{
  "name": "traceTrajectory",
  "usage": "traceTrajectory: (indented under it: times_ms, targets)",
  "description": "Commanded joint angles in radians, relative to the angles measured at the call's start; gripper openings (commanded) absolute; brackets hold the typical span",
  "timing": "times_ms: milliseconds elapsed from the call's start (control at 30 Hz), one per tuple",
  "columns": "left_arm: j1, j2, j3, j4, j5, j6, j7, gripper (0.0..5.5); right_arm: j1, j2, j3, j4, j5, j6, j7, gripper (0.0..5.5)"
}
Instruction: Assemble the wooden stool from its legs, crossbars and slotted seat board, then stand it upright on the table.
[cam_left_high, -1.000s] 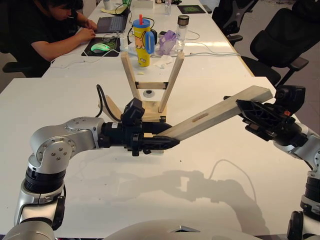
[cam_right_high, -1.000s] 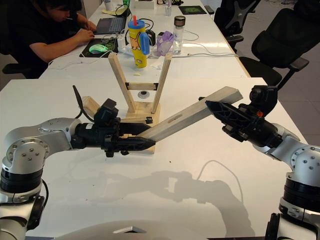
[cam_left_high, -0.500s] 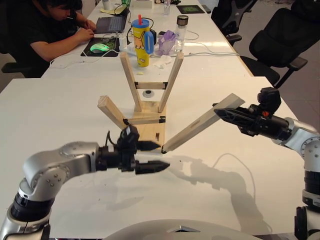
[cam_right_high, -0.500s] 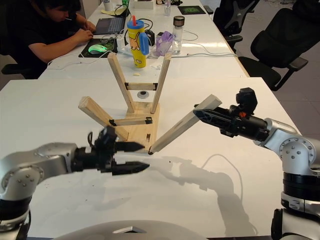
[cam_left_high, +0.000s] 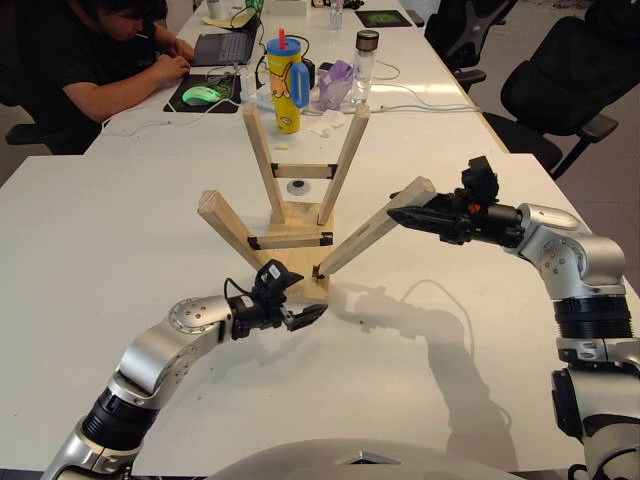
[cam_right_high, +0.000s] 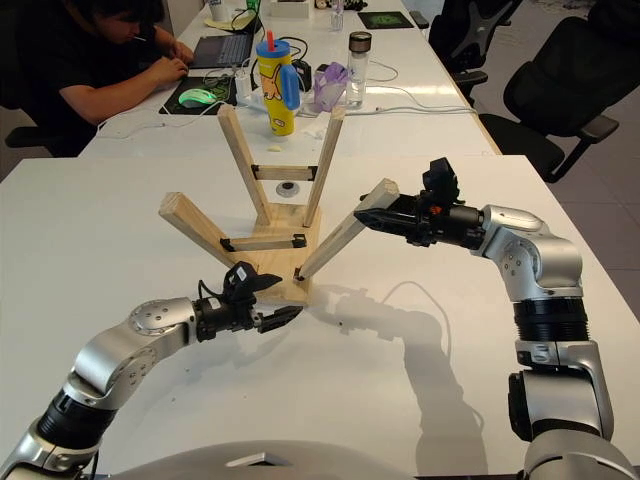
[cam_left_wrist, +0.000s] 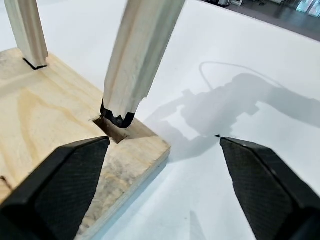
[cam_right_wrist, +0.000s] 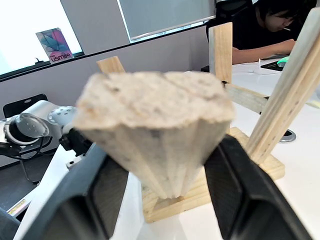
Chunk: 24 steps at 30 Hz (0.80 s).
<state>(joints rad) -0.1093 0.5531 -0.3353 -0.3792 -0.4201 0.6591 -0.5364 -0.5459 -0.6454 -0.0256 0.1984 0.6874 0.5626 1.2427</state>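
Observation:
The stool lies upside down on the white table, its seat board (cam_left_high: 303, 268) flat. Two legs (cam_left_high: 262, 160) rise at the back in a V, joined by a crossbar (cam_left_high: 302, 171). A third leg (cam_left_high: 225, 225) leans left, tied in by another crossbar (cam_left_high: 290, 240). The fourth leg (cam_left_high: 368, 238) leans right with its foot just over the board's corner slot (cam_left_wrist: 119, 119), not yet in. My right gripper (cam_left_high: 402, 214) is shut on that leg's top end (cam_right_wrist: 155, 130). My left gripper (cam_left_high: 303, 316) is open, low over the table at the board's front edge, one finger (cam_left_wrist: 55, 185) beside the slot corner.
The shadow of my arm and its cable (cam_left_high: 440, 300) falls on the table right of the stool. Behind it on the far table stand a yellow cup (cam_left_high: 284, 88) and a bottle (cam_left_high: 364, 65). Office chairs (cam_left_high: 570, 80) stand at the right. A person works at a laptop (cam_left_high: 225, 45).
My left gripper let go of the leg's lower end and dropped to the board's front edge. My right gripper swung the leg's top inward, so it stands steeper with its foot just over the slot.

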Motion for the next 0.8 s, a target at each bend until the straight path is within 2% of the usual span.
traceTrajectory:
  times_ms: [33, 333, 800]
  targets:
    - [-0.011, -0.012, -0.028, 0.051, 0.069, 0.003, 0.001, 4.11, -0.034, 0.013, 0.011, 0.011, -0.028, -0.011, 0.024, 2.11]
    - [0.016, 0.011, -0.053, 0.077, 0.139, 0.050, -0.033, 4.11, -0.033, 0.010, 0.043, -0.071, -0.056, 0.019, 0.019, 2.11]
    - [0.027, -0.025, -0.065, 0.098, 0.161, 0.064, -0.035, 4.11, -0.109, -0.004, 0.191, -0.097, -0.233, 0.002, -0.029, 2.09]
